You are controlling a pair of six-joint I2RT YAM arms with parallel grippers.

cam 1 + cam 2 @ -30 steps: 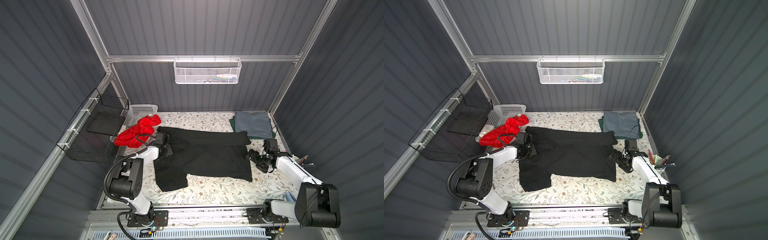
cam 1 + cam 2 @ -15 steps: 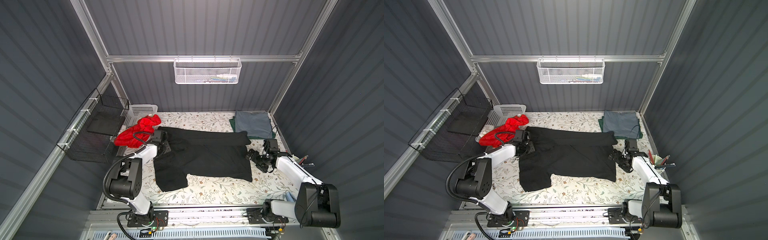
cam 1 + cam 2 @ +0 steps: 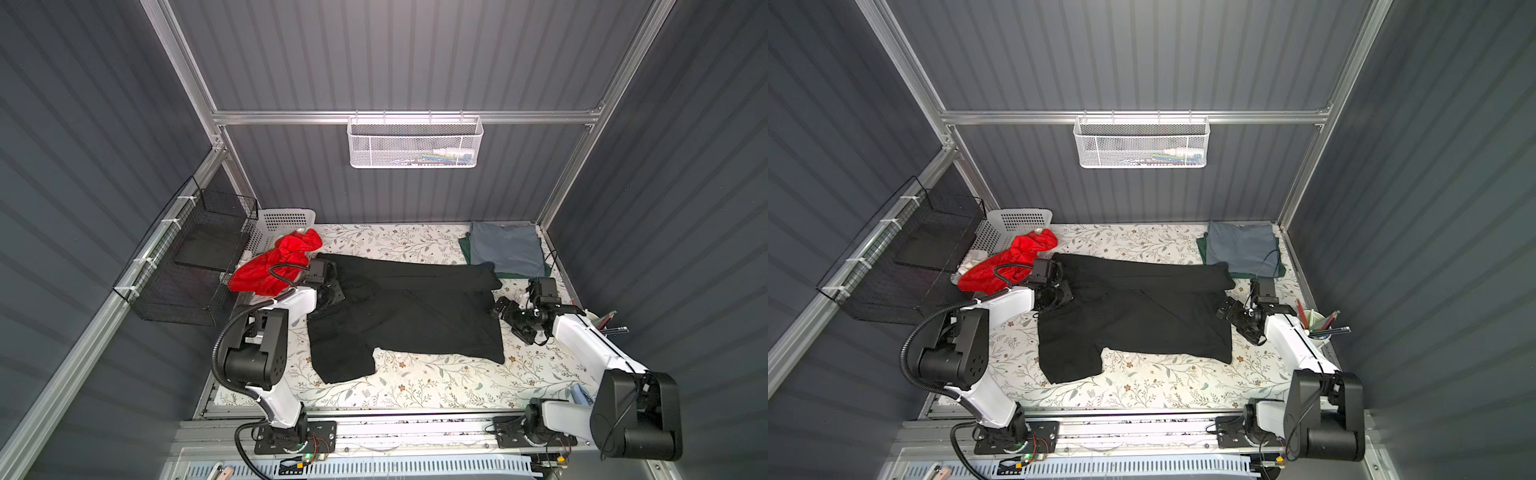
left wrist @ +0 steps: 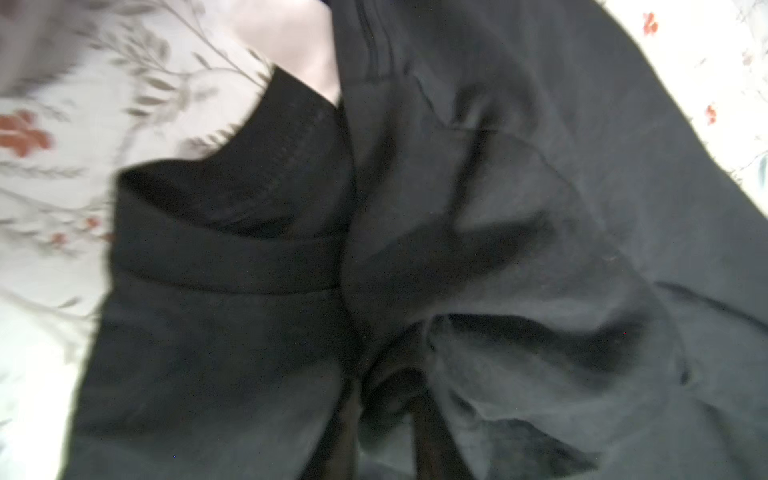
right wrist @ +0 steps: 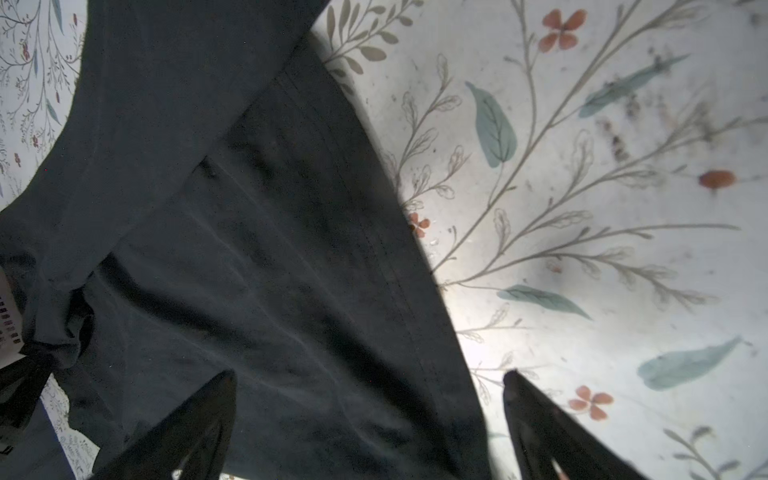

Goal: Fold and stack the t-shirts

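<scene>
Dark ribbed walls box in your floral table cover (image 3: pixel 415 390). Across its middle lies the black t-shirt (image 3: pixel 407 316), spread mostly flat, with one sleeve reaching toward 7 o'clock and a folded band along its 12 o'clock edge.

Your left gripper (image 3: pixel 332 291) sits at the shirt's 9 o'clock end. In the left wrist view its fingers (image 4: pixel 432 440) stand close together with black cloth bunched between them, so read it as pinched on the black t-shirt.

Your right gripper (image 3: pixel 507 324) is low at the shirt's 3 o'clock end, jaws spread wide. In the right wrist view one finger (image 5: pixel 187 424) is over the black cloth and the other over bare table cover. The hem runs between them and nothing is clasped.

At 10 o'clock the red t-shirt (image 3: pixel 274 266) lies crumpled against the white basket (image 3: pixel 282 220), just beside the left arm's wrist.

At 1 o'clock the blue-grey t-shirt (image 3: pixel 505 249) rests folded on top of the dark green t-shirt (image 3: pixel 464 249), whose edges peek out. That pile is right by the black shirt's far corner; whether they touch, you cannot tell.
</scene>
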